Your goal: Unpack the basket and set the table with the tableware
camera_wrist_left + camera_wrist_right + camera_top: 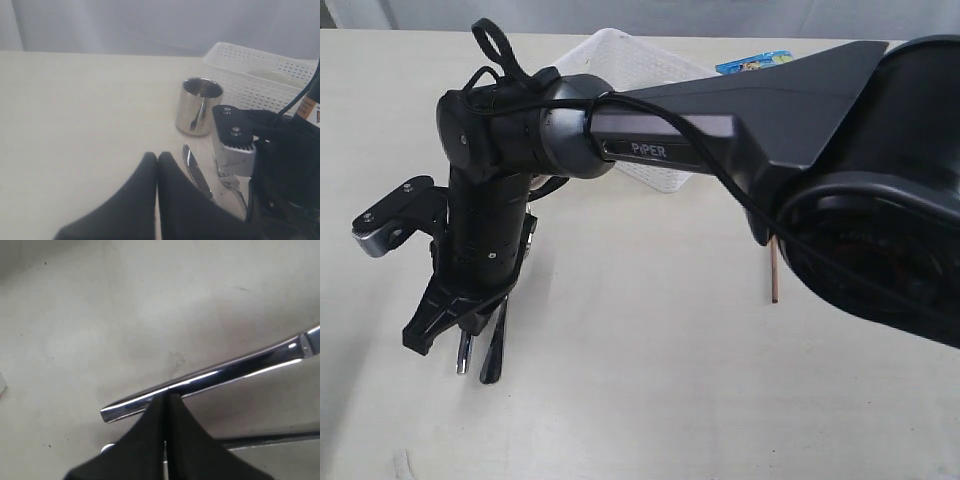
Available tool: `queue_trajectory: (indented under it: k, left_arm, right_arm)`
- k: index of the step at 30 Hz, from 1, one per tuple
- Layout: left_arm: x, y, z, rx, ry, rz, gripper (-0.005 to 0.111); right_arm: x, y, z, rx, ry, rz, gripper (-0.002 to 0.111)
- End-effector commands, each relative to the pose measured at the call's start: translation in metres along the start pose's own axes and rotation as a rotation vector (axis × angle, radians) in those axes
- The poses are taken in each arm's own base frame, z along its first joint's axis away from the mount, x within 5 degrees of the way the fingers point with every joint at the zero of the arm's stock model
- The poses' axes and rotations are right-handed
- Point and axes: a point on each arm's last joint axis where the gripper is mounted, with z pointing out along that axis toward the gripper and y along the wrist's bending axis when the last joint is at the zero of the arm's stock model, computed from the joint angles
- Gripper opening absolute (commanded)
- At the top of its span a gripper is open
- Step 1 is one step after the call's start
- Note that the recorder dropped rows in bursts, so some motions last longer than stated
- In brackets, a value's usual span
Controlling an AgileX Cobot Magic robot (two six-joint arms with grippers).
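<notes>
Pale cream matte table point(650, 390); white basket point(630, 60) on it; grey backdrop point(150, 25) behind.

Soft, even, fairly bright light falls on the pale table point(650, 400), and shadows are faint and diffuse. The arm point(720, 130), close to the exterior lens, looms dark with little detail. The cup point(199, 106) shows bright reflections. The right wrist view is greyer, with a sharp white glint along the steel handle point(210, 380) and blurred fingers point(145, 450).
</notes>
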Motion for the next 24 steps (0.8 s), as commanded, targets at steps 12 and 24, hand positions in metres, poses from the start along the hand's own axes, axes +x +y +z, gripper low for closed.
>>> queue_trajectory:
  k: [12, 24]
  left_arm:
    - [0.001, 0.0, 0.0, 0.004, -0.002, 0.005, 0.0]
    - [0.001, 0.0, 0.0, 0.004, -0.002, 0.005, 0.0]
  right_arm:
    - [0.001, 0.004, 0.002, -0.008, 0.014, 0.002, 0.0]
    - [0.004, 0.006, 0.015, -0.043, 0.045, 0.016, 0.0]
